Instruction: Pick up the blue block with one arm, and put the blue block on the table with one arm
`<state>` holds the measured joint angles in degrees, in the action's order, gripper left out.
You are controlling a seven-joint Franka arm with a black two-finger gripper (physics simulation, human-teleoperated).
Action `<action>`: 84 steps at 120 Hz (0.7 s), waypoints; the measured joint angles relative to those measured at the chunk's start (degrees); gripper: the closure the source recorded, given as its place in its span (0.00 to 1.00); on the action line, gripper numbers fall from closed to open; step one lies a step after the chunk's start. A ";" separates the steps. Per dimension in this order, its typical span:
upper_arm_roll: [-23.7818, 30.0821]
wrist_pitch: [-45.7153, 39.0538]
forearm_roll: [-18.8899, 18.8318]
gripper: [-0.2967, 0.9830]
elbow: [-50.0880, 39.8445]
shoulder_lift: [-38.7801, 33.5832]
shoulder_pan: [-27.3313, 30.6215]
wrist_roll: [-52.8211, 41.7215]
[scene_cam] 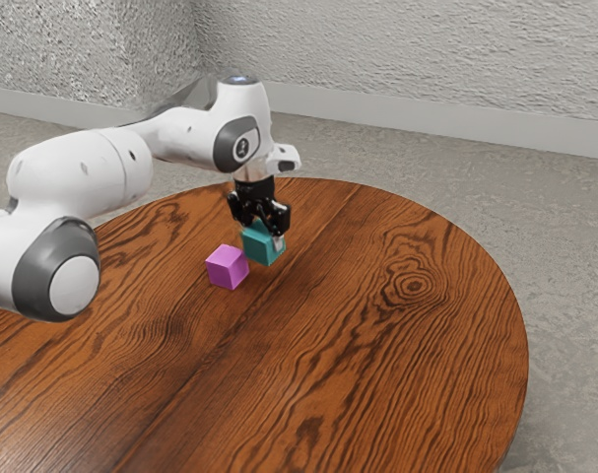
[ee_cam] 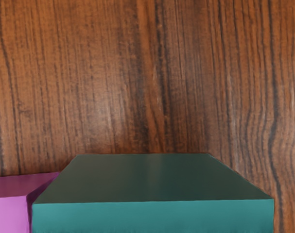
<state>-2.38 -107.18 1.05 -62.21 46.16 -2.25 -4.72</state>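
My gripper (scene_cam: 258, 220) points down over the teal-blue block (scene_cam: 263, 246) and is shut on it; a light fingertip (scene_cam: 278, 241) lies against one side, and the far finger is hidden. In the wrist view, the blue block (ee_cam: 152, 217) is large and looks closer to the hand than the magenta block does. Whether its underside touches the wooden table (scene_cam: 377, 345) cannot be told.
A magenta block (scene_cam: 227, 267) stands close to the blue one, towards the exterior view's left and nearer its camera. Part of this magenta block (ee_cam: 8, 211) appears beside the blue block in the wrist view.
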 joint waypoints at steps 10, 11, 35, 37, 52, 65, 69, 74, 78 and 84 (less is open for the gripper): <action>0.03 -0.34 0.19 0.50 -0.05 1.09 -0.13 0.15; 0.04 -0.36 0.21 0.50 -0.05 1.16 -0.14 0.17; 0.18 -0.76 0.83 0.43 -0.08 1.84 -0.57 0.39; 0.25 -0.80 0.89 0.42 -0.09 1.85 -0.56 0.39; 0.39 -0.92 1.67 0.34 -0.31 1.66 -0.47 0.39; 0.50 -0.61 1.82 0.30 -0.42 -1.50 -0.34 0.34; 0.52 -0.54 1.82 0.29 -0.53 -2.26 -0.34 0.31; 0.57 -0.48 1.82 0.28 -0.59 -2.75 -0.38 0.26; 0.63 -0.45 1.81 0.27 -0.62 -2.93 -0.45 0.19; 0.67 -0.42 1.80 0.26 -0.67 -3.07 -0.49 0.03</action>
<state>-1.72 -107.60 2.85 -62.88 43.09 -2.74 -4.69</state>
